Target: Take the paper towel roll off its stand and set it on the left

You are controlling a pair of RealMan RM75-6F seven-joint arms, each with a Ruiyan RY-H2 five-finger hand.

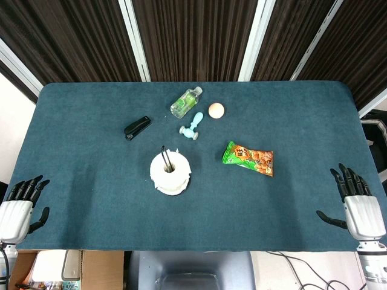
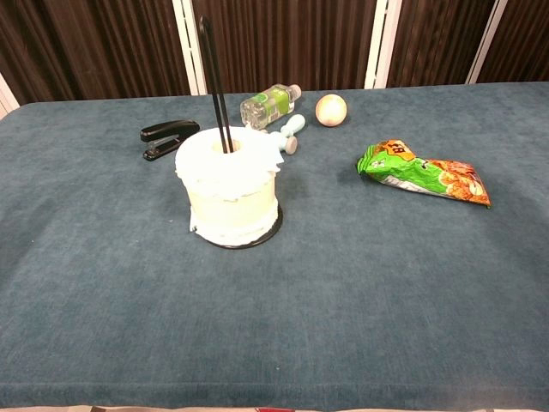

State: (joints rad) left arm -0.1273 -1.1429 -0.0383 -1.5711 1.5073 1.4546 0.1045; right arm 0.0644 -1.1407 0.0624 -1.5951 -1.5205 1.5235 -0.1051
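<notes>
Holding my left hand (image 1: 18, 208) and right hand (image 1: 358, 202) empty, fingers spread, above the table's (image 1: 91, 121) near corners, I see the paper towel roll (image 1: 170, 173) mid-table on its stand (image 2: 216, 81); lifting crookedly could snag the tall rod and topple it.

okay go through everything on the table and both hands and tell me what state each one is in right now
paper towel roll: upright, on its stand
stand: upright, rod through the roll
water bottle: lying down, cap on
stapler: closed
snack bag: lying flat, looks sealed
left hand: open, holding nothing
right hand: open, holding nothing
</notes>
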